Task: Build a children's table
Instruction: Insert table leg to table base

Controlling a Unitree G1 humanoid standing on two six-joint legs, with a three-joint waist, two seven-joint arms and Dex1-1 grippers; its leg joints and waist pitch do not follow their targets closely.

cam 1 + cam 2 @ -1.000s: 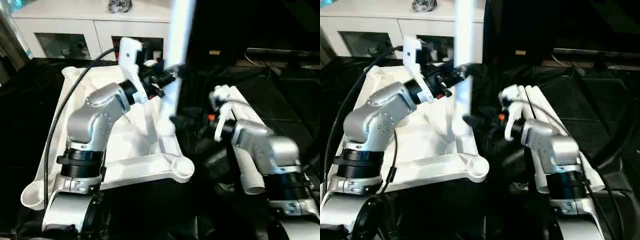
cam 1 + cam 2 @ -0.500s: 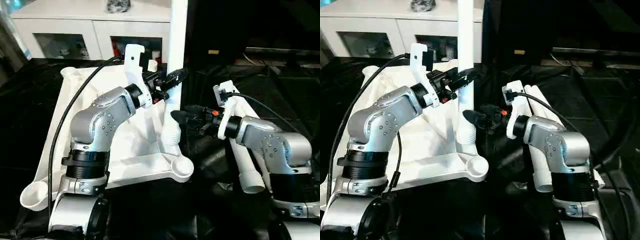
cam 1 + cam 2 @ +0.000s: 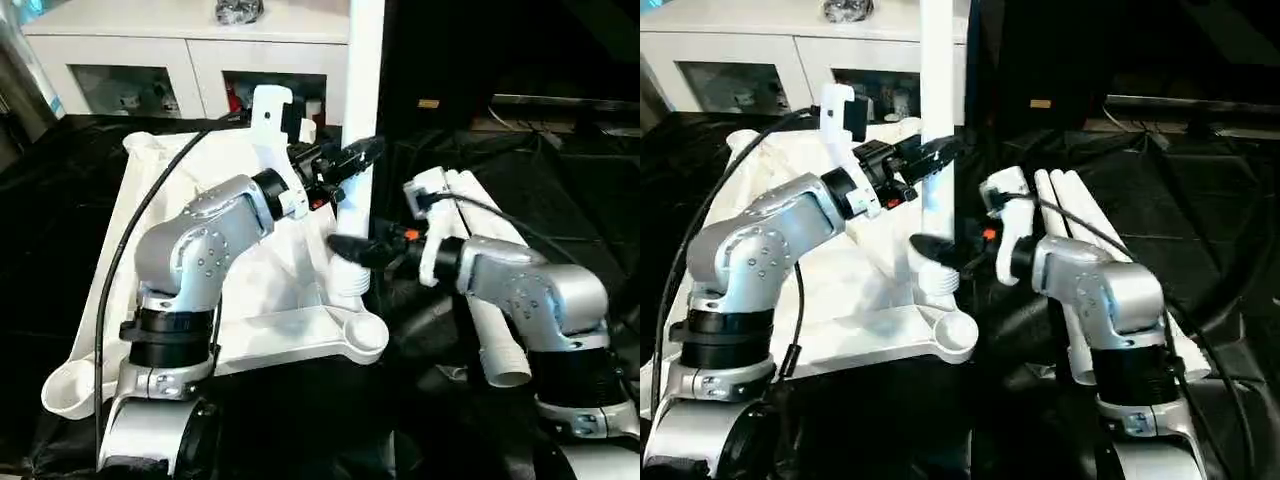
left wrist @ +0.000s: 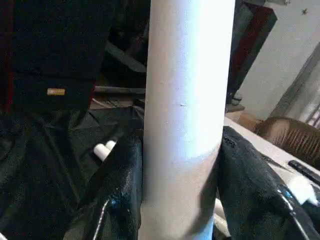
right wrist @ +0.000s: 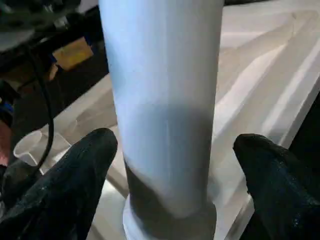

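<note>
The children's table top (image 3: 280, 335) lies underside up on black cloth. One white tube leg (image 3: 362, 60) stands upright, its ribbed lower end (image 3: 350, 282) resting on the top just behind the near right corner socket (image 3: 362, 336). My left gripper (image 3: 362, 152) is shut on the leg at mid-height; in the left wrist view both black fingers (image 4: 125, 180) press against the tube (image 4: 185, 75). My right gripper (image 3: 350, 250) is open lower down, its fingers (image 5: 75, 175) standing on either side of the leg (image 5: 160, 60) with gaps.
More white tube legs (image 3: 1072, 205) lie side by side on the black cloth at the right, under my right forearm. A white glass-door cabinet (image 3: 150, 60) stands behind the table top. A black cable (image 3: 130, 240) runs along my left arm.
The leg has gone from tilted to upright. My right gripper has moved left, and its open fingers now straddle the leg's lower part. The left gripper keeps its hold.
</note>
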